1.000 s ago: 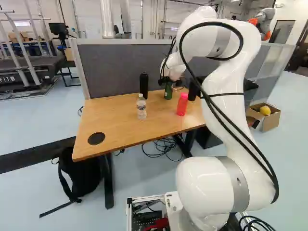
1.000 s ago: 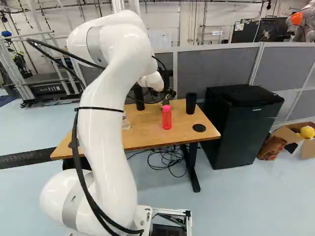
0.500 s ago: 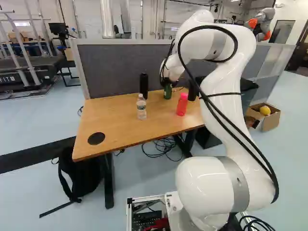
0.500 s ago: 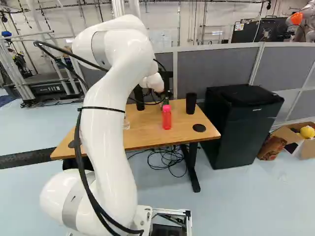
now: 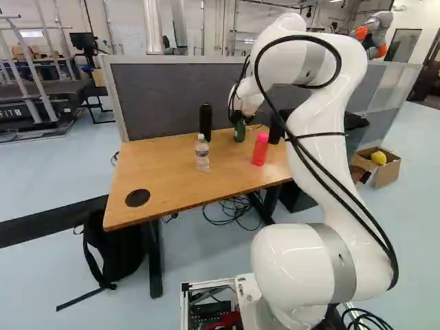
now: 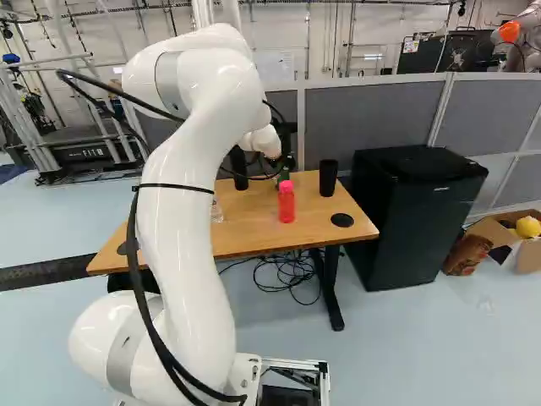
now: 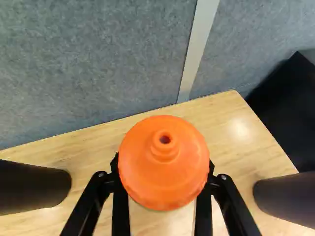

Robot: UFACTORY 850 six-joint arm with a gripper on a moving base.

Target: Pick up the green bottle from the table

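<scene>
Slipping looks the likeliest trouble from here: the black two-fingered gripper (image 7: 164,165) pinches the green bottle (image 5: 239,133) from both sides, below its round orange cap (image 7: 162,189). The cap hides the pads, so how squarely they bear on the bottle's wall cannot be told. Should they sit high, or just under the cap's rim, the bottle could slide down or swing as its weight comes off the pale wooden table (image 5: 161,172), where it appears to stand. Squeezing too hard might dent the wall, if it is soft, and loosen the hold. The neighbours are the other worry. A tall black cylindrical bottle (image 5: 205,122) and a black tumbler-like cylinder (image 6: 328,178) flank the green bottle, one on either side, and any sideways drift before it has risen clear could topple one. The grey fabric partition (image 7: 93,59) stands just behind it, so pushing onward could scrape the gripper. The translucent pink bottle (image 5: 260,149) is on its near side; pulling straight back while low would risk knocking that over. A slow, upright lift seems safest.
</scene>
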